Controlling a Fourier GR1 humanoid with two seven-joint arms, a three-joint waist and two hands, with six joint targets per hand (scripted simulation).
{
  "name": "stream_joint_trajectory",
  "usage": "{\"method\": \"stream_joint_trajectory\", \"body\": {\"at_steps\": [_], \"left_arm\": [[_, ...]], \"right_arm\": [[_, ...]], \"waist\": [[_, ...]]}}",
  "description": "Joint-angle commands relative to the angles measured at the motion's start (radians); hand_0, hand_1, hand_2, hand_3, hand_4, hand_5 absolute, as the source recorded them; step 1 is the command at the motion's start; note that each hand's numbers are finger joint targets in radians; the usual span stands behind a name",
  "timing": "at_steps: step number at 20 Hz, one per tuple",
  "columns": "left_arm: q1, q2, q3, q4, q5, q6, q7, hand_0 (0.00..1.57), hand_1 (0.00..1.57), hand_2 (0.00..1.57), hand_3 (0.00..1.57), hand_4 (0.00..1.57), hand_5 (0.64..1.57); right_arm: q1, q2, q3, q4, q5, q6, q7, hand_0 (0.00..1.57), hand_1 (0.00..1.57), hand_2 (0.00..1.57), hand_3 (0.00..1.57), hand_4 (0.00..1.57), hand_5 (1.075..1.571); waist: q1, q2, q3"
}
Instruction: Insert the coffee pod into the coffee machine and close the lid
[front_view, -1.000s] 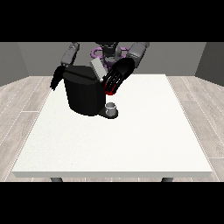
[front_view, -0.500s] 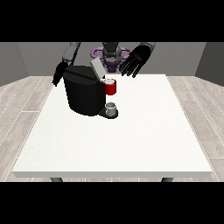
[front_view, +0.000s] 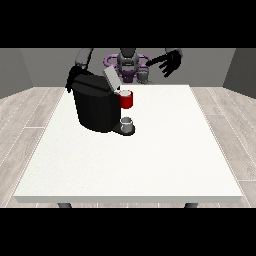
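Up at the view's right, the robot hand (front_view: 169, 61) hangs fingers spread (holding nothing) above the white table (front_view: 150, 150).

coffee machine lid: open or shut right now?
Open. The grey lid stands tilted up from the top of the black coffee machine, above the red thing at the machine; it is not flat on it.
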Motion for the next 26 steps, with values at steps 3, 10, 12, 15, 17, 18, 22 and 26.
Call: {"method": "stream_joint_trajectory", "body": {"at_steps": [3, 10, 12, 15, 17, 18, 22, 26], "left_arm": [[0.248, -0.085, 0.037, 0.009, 0.088, -0.048, -0.067, 0.00, 0.00, 0.00, 0.00, 0.42, 1.571], [0.326, -0.100, 0.044, -0.006, 0.111, -0.038, 0.014, 0.00, 0.00, 0.00, 0.00, 0.42, 1.571], [0.337, -0.106, 0.033, -0.033, 0.128, -0.066, 0.040, 0.00, 0.00, 0.00, 0.00, 0.40, 1.571], [0.329, -0.126, 0.025, -0.088, 0.178, -0.077, 0.101, 0.00, 0.00, 0.00, 0.00, 0.37, 1.571], [0.392, -0.125, 0.007, -0.121, 0.159, -0.081, 0.076, 0.00, 0.00, 0.00, 0.00, 0.46, 1.571], [0.375, -0.126, 0.010, -0.164, 0.183, -0.078, 0.090, 0.00, 0.00, 0.00, 0.00, 0.41, 1.571], [0.399, -0.127, -0.057, -0.265, 0.247, -0.067, 0.118, 0.00, 0.00, 0.00, 0.00, 0.39, 1.571], [0.456, -0.127, -0.170, -0.326, 0.301, -0.004, 0.088, 0.00, 0.00, 0.00, 0.00, 0.38, 1.571]], "right_arm": [[0.052, 0.005, 0.002, -0.051, -0.025, 0.023, 0.032, 0.00, 0.00, 0.00, 0.00, 0.00, 1.571], [-0.026, -0.001, 0.076, -0.171, -0.071, 0.165, 0.094, 0.00, 0.00, 0.00, 0.00, 0.00, 1.571], [-0.043, -0.029, 0.070, -0.197, -0.066, 0.172, 0.081, 0.00, 0.00, 0.00, 0.00, 0.06, 1.571], [-0.028, -0.062, 0.079, -0.189, -0.066, 0.229, 0.037, 0.00, 0.00, 0.00, 0.00, 0.11, 1.571], [-0.099, -0.083, 0.082, -0.224, -0.047, 0.211, 0.142, 0.00, 0.00, 0.00, 0.00, 0.24, 1.571], [-0.114, -0.095, 0.062, -0.209, -0.047, 0.207, 0.096, 0.00, 0.00, 0.00, 0.00, 0.08, 1.571], [-0.203, -0.080, 0.021, -0.182, -0.097, 0.194, 0.191, 0.00, 0.00, 0.00, 0.00, 0.00, 1.571], [-0.238, -0.091, -0.025, -0.092, -0.136, 0.216, 0.100, 0.00, 0.00, 0.00, 0.00, 0.00, 1.571]], "waist": [[0.080, -0.174, 0.0013], [0.105, -0.258, 0.0017], [0.108, -0.245, 0.0021], [0.135, -0.236, 0.0024], [0.148, -0.243, 0.0020], [0.160, -0.198, 0.0023], [0.162, -0.150, 0.0022], [0.186, -0.074, 0.0024]]}}
